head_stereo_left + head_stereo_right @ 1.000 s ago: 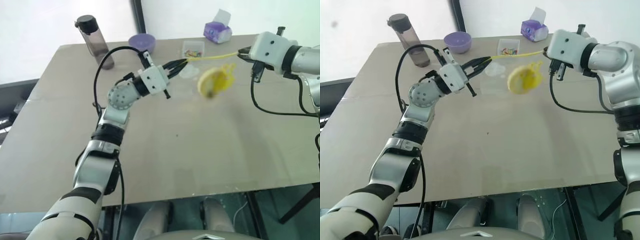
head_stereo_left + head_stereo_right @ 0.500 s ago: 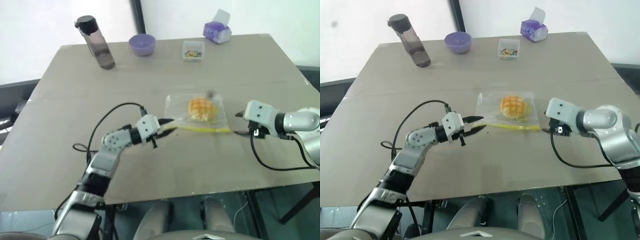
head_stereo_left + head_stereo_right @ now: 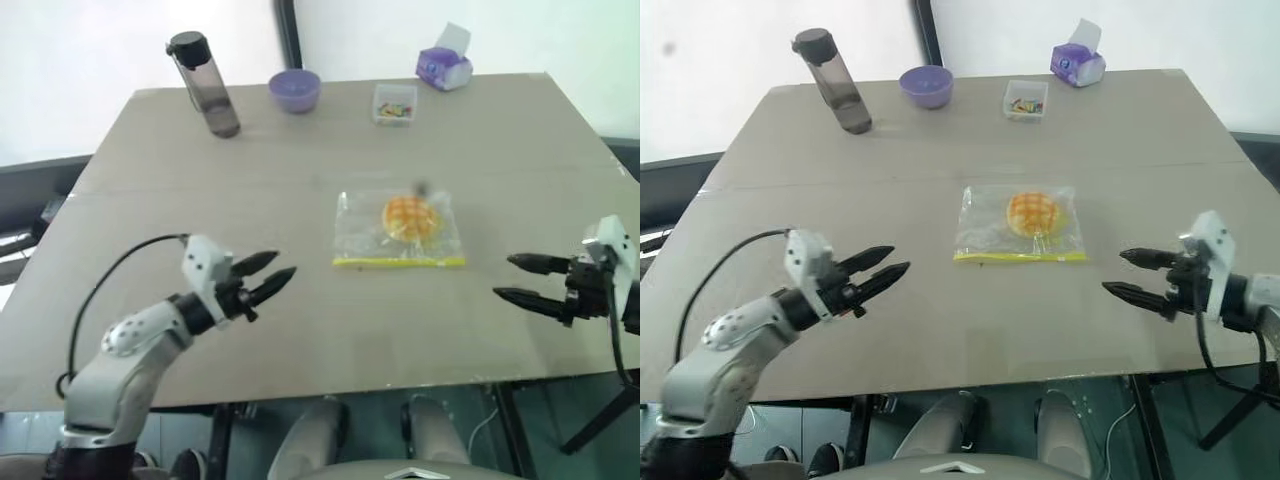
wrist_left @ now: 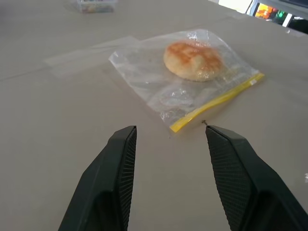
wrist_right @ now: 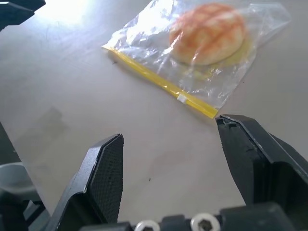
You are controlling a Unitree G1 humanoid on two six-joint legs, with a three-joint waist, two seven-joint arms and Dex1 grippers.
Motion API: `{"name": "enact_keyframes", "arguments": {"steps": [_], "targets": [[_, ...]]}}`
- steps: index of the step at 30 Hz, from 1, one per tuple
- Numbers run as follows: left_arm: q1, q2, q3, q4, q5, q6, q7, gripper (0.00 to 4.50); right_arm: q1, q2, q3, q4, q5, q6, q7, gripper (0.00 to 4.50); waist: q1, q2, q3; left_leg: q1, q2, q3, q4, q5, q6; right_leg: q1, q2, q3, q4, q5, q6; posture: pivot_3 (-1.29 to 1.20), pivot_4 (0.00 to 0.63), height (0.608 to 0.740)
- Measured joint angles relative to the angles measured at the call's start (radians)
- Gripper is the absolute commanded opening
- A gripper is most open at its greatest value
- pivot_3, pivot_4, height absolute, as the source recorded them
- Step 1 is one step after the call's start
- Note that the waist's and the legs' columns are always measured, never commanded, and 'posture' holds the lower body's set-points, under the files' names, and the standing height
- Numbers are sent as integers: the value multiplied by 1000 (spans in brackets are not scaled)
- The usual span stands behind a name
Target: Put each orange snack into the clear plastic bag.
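The clear plastic bag (image 3: pixel 398 232) lies flat in the middle of the table, its yellow seal strip (image 3: pixel 400 262) along the near edge. Inside it rests the round orange snack (image 3: pixel 408 216) with a criss-cross top, also clear through the bag (image 4: pixel 192 72) in the left wrist view as the orange snack (image 4: pixel 193 59). My left gripper (image 3: pixel 263 277) hovers open over the table to the bag's left, apart from it. Off to the bag's right my right gripper (image 3: pixel 521 279) is open too, with nothing between its fingers (image 5: pixel 101 178).
Along the far edge stand a dark water bottle (image 3: pixel 204 84), a purple bowl (image 3: pixel 296 90), a small clear box of colourful bits (image 3: pixel 394 102) and a purple tissue pack (image 3: pixel 443 68). The table's front edge (image 3: pixel 330 388) runs just below both grippers.
Both grippers were shut on the raised bag's seal strip; they lowered it to the table, let go, opened and drew back toward the near edge, left and right.
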Motion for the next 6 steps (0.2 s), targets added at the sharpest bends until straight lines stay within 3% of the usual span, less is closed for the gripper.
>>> {"name": "enact_keyframes", "arguments": {"steps": [3,6], "targets": [[102,22,54,-58,-13,20,6,2401,32,-4,-23,39,13,-54,29,3401,0,-1,1,11,2,0,-5,-1,1,13,1,-1,-8,0,0,0,150,740],[172,35,80,-81,-12,31,8,2401,51,-4,-31,116,11,-99,46,3401,3,-1,1,12,2,0,-8,-1,1,14,0,-1,-10,0,0,0,150,740]]}}
